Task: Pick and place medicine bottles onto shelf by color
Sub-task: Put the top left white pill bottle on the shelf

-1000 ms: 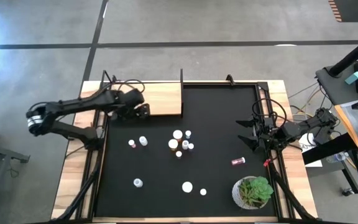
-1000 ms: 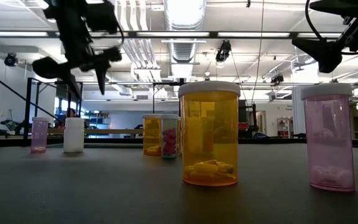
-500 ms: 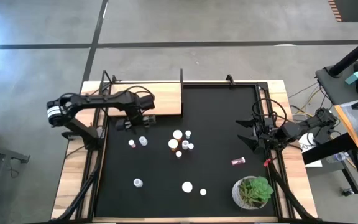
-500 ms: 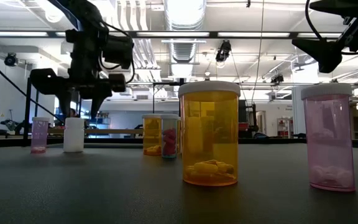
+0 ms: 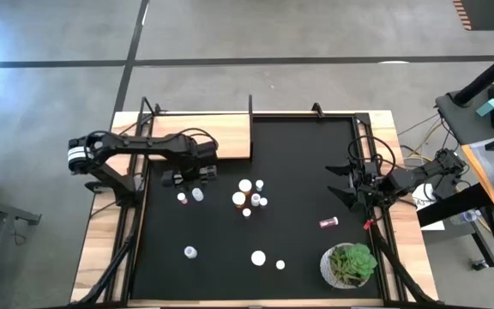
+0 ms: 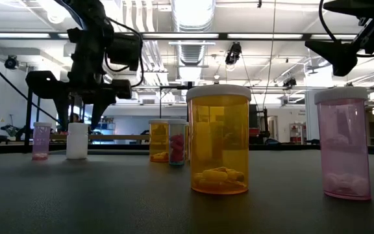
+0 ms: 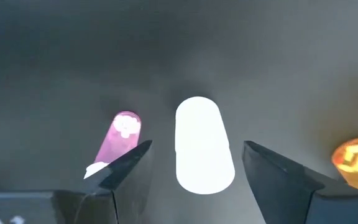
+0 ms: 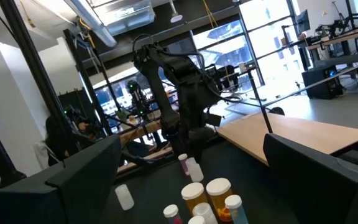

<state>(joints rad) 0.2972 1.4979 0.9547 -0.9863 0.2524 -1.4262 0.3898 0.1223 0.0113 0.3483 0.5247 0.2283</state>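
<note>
From above, the black mat (image 5: 256, 146) covers most of a pale wood table, matte and flat. The shelf (image 5: 225, 136), a smooth light-wood board with thin black posts, sits at the mat's far left corner. The left gripper (image 5: 189, 178) reaches in from the left on a bent dark arm, poised just beyond a white bottle (image 5: 197, 195) and a pink bottle (image 5: 182, 198), both standing upright with round caps facing up. A cluster of white-capped medicine bottles (image 5: 250, 197) stands near the mat's middle; one dark red bottle (image 5: 328, 222) lies on its side, long axis running left-right. The leafy plant (image 5: 350, 264) sits in a white pot at the near right corner. The right gripper (image 5: 343, 183) waits at the mat's right edge, fingers spread.

At table height, a translucent orange bottle (image 6: 218, 138) with pills at its bottom stands upright, beside a clear pink one (image 6: 343, 143). The left gripper (image 6: 76, 97) hangs above the white bottle (image 6: 77, 140), its jaws apart.

The left wrist view looks straight down: the white bottle (image 7: 202, 151) lies between the two dark fingers (image 7: 120, 169), untouched, with the pink bottle (image 7: 120, 135) just beside it.

The right wrist view shows its own broad fingers (image 8: 73, 177) wide apart, and the wooden shelf (image 8: 291, 134) beyond the bottle cluster.
</note>
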